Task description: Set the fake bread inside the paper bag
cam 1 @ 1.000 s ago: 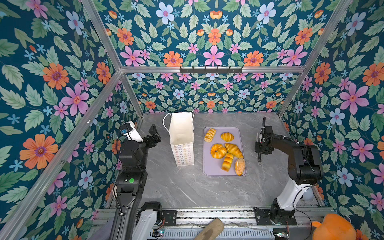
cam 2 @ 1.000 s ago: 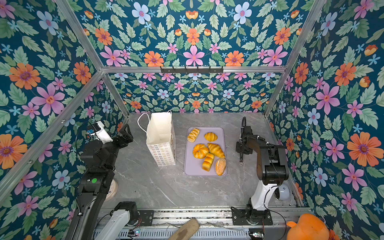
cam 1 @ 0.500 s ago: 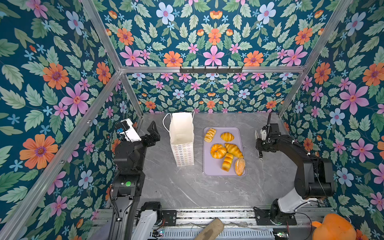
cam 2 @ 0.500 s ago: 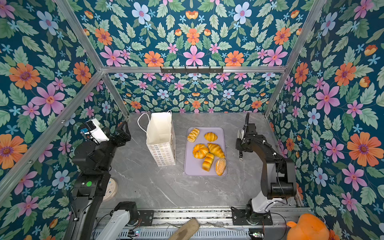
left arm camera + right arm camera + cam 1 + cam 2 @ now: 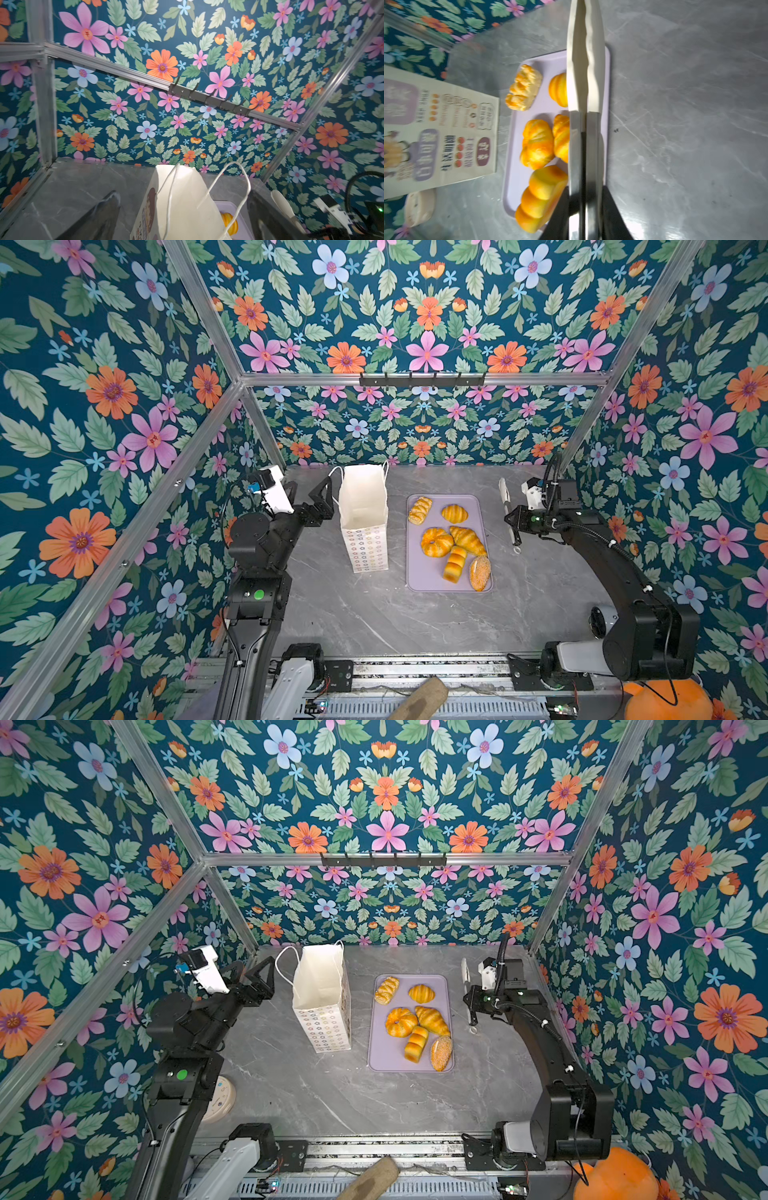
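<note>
- The paper bag stands upright at the left with its mouth open upward, likely so bread can drop straight in.
- The lilac tray lies just right of the bag; all six pieces of fake bread sit on it, none bagged yet.
- The left gripper hovers beside the bag's left rim; its jaws are wide apart and empty, probably ready to steady the bag.
- The right gripper, right of the tray, is clamped on tongs; they are squeezed together, white tips pointing far.
</note>
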`<state>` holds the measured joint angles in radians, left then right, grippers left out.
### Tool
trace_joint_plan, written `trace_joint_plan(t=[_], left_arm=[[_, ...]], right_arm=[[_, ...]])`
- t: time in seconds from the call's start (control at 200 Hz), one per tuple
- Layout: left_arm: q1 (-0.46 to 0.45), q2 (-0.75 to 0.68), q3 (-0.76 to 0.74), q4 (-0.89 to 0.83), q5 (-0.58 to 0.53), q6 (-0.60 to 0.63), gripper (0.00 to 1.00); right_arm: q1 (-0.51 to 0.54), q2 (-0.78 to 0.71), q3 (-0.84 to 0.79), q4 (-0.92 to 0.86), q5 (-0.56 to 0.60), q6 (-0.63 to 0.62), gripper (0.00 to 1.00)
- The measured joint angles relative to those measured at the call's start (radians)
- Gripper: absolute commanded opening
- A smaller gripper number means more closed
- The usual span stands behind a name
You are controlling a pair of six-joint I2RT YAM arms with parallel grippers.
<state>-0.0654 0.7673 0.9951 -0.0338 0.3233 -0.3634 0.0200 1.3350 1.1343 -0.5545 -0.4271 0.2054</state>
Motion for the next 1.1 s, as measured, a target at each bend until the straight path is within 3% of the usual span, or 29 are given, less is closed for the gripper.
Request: trace_joint_plan(t=[0.195,0.42,0.475,0.705,0.97,1.1], left_arm=[[-0.098,0.113,0.128,0.001,0.08,0.077,0.9],[-0.532,0.288,0.294,-0.118,-0.058,0.325,0.92],[-0.589,0.328,0.325,-0.131,-0.106,0.384,0.99],[-0.727,0.458,0.362,-0.172,-0.198,0.637,0.99],[-0.811,0.525,0.377,-0.252,-0.078,0.977,0.9],[-0.874,0.579,0.402,-0.335,-0.072,1.136,0.86]], right_arm=[[0.05,-0.072,0.029,-0.023,-0.177,0.053,0.21],[0.136,-0.132,0.038,-0.048,-0.33,0.105,0.21],[0.151,-0.151,0.029,-0.048,-0.363,0.11,0.22],[0.27,-0.199,0.011,-0.059,-0.419,0.131,0.23],[0.313,-0.201,-0.001,-0.111,-0.422,0.13,0.23],[0.322,-0.201,-0.011,-0.139,-0.422,0.129,0.23]])
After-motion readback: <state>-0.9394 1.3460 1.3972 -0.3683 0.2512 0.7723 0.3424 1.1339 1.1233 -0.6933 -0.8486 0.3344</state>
